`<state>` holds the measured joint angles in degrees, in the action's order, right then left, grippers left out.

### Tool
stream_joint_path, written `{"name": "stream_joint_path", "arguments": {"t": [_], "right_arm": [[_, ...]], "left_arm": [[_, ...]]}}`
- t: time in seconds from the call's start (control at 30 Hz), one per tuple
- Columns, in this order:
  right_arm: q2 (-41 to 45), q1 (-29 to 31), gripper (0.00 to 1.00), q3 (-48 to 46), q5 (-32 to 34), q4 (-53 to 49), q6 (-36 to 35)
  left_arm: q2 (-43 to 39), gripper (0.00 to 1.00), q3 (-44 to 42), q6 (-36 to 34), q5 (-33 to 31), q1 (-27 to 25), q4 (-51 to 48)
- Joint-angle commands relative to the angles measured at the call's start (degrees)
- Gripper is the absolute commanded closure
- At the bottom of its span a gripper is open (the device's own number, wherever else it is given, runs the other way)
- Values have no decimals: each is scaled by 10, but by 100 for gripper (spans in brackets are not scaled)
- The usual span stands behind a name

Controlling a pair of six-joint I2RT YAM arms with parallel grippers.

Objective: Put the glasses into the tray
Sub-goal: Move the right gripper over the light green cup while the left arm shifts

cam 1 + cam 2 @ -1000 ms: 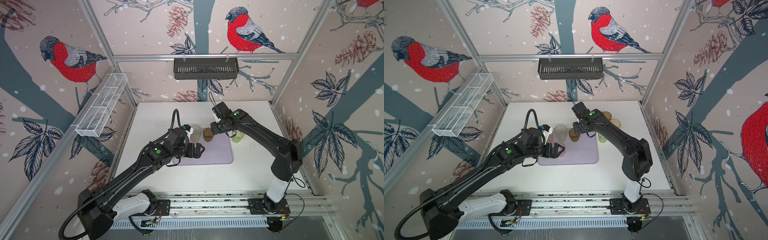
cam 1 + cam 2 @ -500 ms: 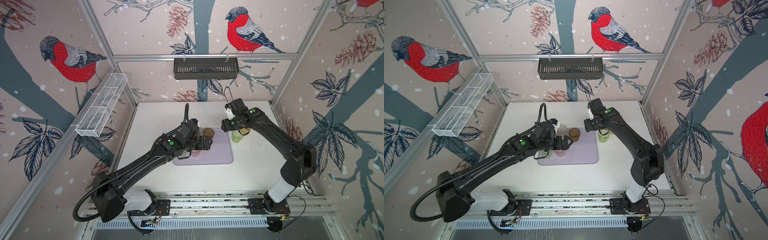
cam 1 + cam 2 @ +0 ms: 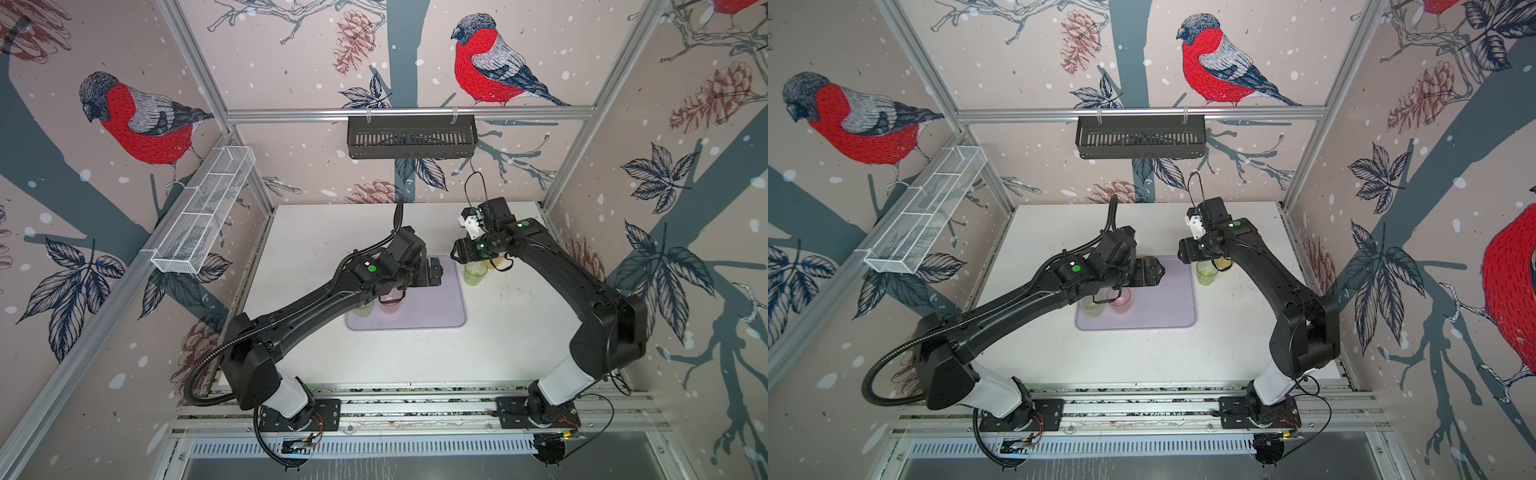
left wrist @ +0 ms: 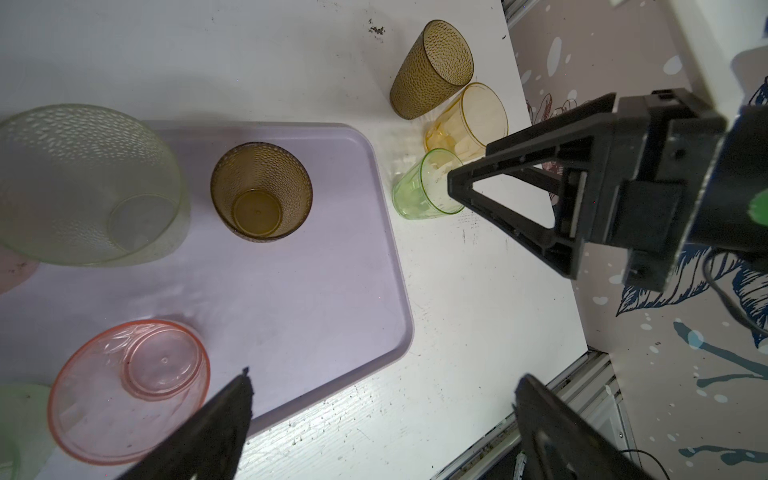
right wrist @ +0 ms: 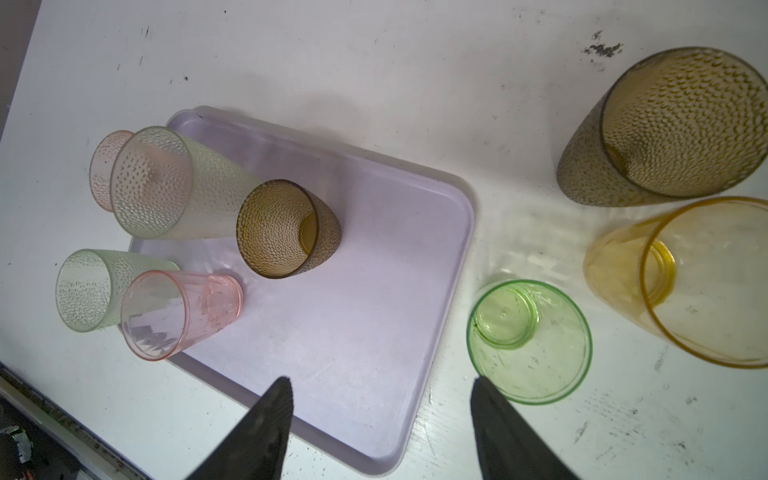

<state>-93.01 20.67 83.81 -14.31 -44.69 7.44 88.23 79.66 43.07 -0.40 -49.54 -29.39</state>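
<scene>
The lavender tray (image 3: 436,316) (image 3: 1167,316) lies mid-table. In the right wrist view an olive-brown glass (image 5: 286,228), a smooth pink glass (image 5: 178,311) and a tall frosted green glass (image 5: 166,183) stand on the tray (image 5: 353,291). Off the tray to its right stand a bright green glass (image 5: 528,340) (image 3: 475,274), a yellow-amber glass (image 5: 685,282) and a bigger olive-brown glass (image 5: 673,124). My left gripper (image 4: 384,378) (image 3: 434,270) hovers open and empty over the tray. My right gripper (image 5: 381,382) (image 3: 1183,253) hangs open and empty beside the bright green glass.
A small frosted green glass (image 5: 91,291) and a dotted pink glass (image 5: 106,166) stand at the tray's left edge. A black slotted basket (image 3: 411,137) hangs on the back wall and a white wire basket (image 3: 203,220) on the left wall.
My right gripper left the olive-brown glass standing on the tray, swung right to the bright green glass and opened wider. My left arm moved right across the tray, still open.
</scene>
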Motion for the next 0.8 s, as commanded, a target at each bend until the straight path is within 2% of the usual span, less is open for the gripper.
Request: {"name": "stream_joint_path", "arguments": {"t": [0.0, 0.2, 0.4, 0.63, 0.77], "right_arm": [[13, -9, 30, -14, -28, 25, -15], [19, -29, 31, -21, -4, 16, -7], [30, -50, 31, -31, 36, 3, 20], [41, -74, 31, -51, 66, -15, 33], [49, -84, 31, -75, 78, -15, 32]], "left_arm": [[16, 2, 24, 4, -21, -8, -23], [40, 2, 41, -32, 9, -8, 12], [95, 2, 153, -147, 23, -8, -86], [80, 2, 127, -188, 79, -11, -55], [54, 2, 100, -203, 70, -12, -50]]}}
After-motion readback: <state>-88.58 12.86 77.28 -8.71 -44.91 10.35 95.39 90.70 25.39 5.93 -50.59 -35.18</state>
